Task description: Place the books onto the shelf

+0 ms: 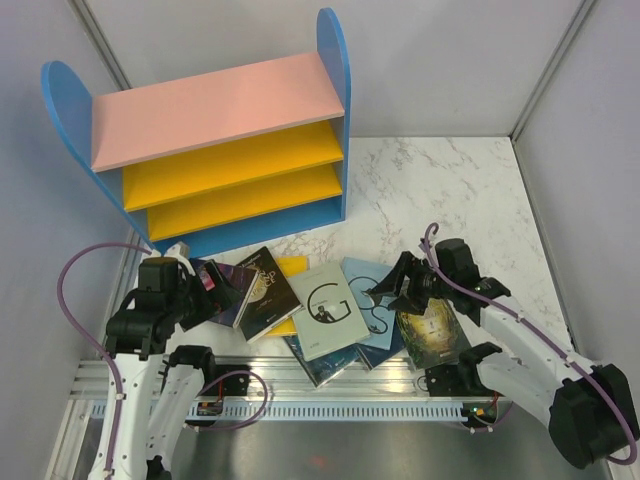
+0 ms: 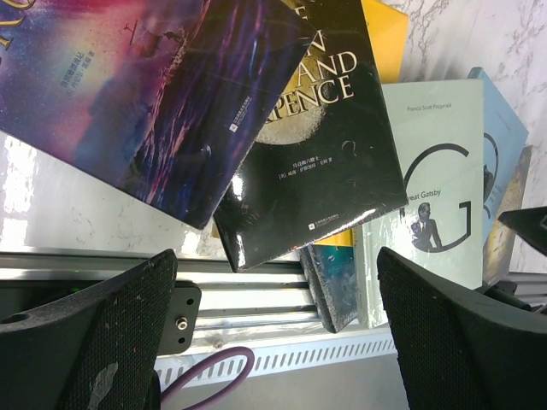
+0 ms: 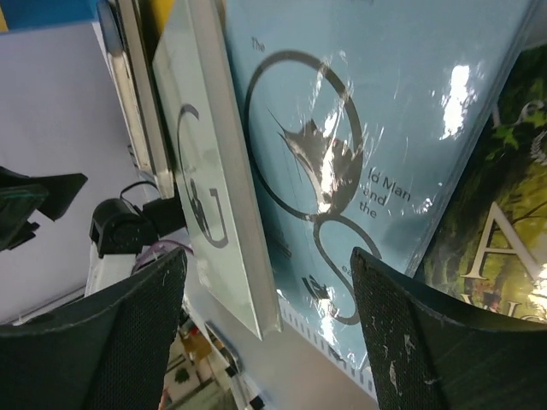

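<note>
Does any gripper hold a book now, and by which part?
Nothing is held. The left gripper is open near the black book; the right gripper is open over the light blue book.

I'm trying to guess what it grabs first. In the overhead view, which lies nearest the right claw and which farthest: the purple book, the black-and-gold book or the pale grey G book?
From the right claw:
1. Pale grey G book, just to its left.
2. Black-and-gold book, further left, mid-pile.
3. Purple book, at the pile's far left end.
</note>
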`<state>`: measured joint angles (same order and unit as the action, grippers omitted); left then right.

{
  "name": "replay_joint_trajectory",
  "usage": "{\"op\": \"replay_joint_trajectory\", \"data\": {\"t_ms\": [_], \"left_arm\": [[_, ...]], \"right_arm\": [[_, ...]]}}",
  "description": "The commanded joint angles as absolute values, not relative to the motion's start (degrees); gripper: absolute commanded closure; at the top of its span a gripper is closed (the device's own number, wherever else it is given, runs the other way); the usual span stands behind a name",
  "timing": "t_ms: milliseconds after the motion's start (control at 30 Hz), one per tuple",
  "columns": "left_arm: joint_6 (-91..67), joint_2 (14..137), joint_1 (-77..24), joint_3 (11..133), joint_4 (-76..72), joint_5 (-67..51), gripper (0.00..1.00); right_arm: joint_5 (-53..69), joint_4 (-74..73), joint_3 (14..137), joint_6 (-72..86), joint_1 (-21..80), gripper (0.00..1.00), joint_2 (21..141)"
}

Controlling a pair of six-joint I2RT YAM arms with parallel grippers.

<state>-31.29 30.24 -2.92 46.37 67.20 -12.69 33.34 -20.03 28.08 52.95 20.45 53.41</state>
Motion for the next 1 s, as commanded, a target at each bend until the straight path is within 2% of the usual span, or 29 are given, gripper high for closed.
{"op": "replay_joint_trajectory", "data": {"t_ms": [0, 67, 500, 567, 667, 767, 800, 867, 900, 967], "left_arm": [[-32.78, 29.45, -2.81, 45.88, 66.36, -14.33, 0.00], [-32.87, 29.36, -2.81, 45.53, 66.36, -14.33, 0.00], [-33.31, 27.07, -2.81, 43.68, 66.62, -15.03, 0.00], [-33.40, 26.89, -2.81, 43.42, 66.71, -15.38, 0.00], [-33.66, 26.19, -2.81, 43.42, 66.71, -16.43, 0.00], [-33.49, 25.14, -2.81, 43.85, 66.10, -18.72, 0.00], [-33.49, 24.35, -2.81, 44.03, 66.01, -19.85, 0.00], [-33.49, 24.08, -2.81, 44.64, 65.66, -21.78, 0.00], [-33.31, 24.00, -2.81, 44.65, 65.22, -22.67, 0.00], [-32.96, 24.26, -2.81, 44.91, 64.08, -25.64, 0.00]], "right_arm": [[35.42, -13.19, 25.49, 57.12, 23.72, 0.20, 53.26], [34.81, -10.73, 24.09, 58.79, 26.09, 0.24, 53.70], [29.62, -0.53, 22.50, 64.51, 40.78, 0.31, 62.22], [29.44, 1.84, 22.15, 65.04, 42.00, 0.35, 63.54], [29.44, 4.65, 21.27, 66.18, 42.89, 0.47, 64.77], [29.53, 6.94, 20.39, 67.23, 43.15, 0.63, 65.39], [29.53, 6.94, 20.39, 67.24, 43.07, 0.74, 65.39], [29.36, 7.03, 20.65, 66.89, 43.15, 0.88, 65.30], [29.27, 6.94, 20.92, 66.80, 43.15, 1.00, 65.13], [28.57, 5.63, 21.79, 66.45, 43.15, 1.00, 64.43]]}}
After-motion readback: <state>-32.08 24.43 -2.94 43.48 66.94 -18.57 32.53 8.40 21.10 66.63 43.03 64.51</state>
